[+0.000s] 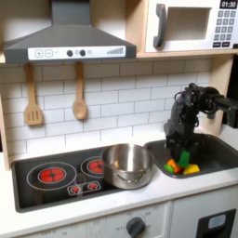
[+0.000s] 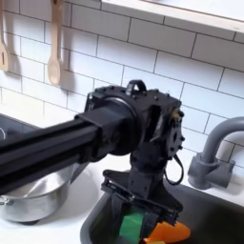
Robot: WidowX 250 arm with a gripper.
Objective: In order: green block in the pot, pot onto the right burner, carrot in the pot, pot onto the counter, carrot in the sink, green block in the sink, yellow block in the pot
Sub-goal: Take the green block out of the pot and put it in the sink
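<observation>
My gripper [image 2: 133, 217] reaches down into the dark grey sink [image 1: 212, 149] at the first exterior view's right. Its fingers sit close on either side of the green block [image 2: 132, 225], so it looks shut on it, low in the basin. In the first exterior view the green block [image 1: 184, 156] shows just under the gripper [image 1: 179, 149]. The orange carrot [image 1: 172, 166] lies in the sink beside it, as does the yellow block [image 1: 191, 169]. The carrot [image 2: 170, 232] also shows by the fingers. The steel pot [image 1: 127, 164] stands at the cooktop's right edge, by the counter [image 1: 153, 191].
The black cooktop [image 1: 46, 177] with two red burners fills the first exterior view's left. A grey arched faucet [image 2: 214, 157] rises behind the sink. Two wooden utensils [image 1: 79, 98] hang on the tiled wall. The pot [image 2: 36, 195] sits left of the arm.
</observation>
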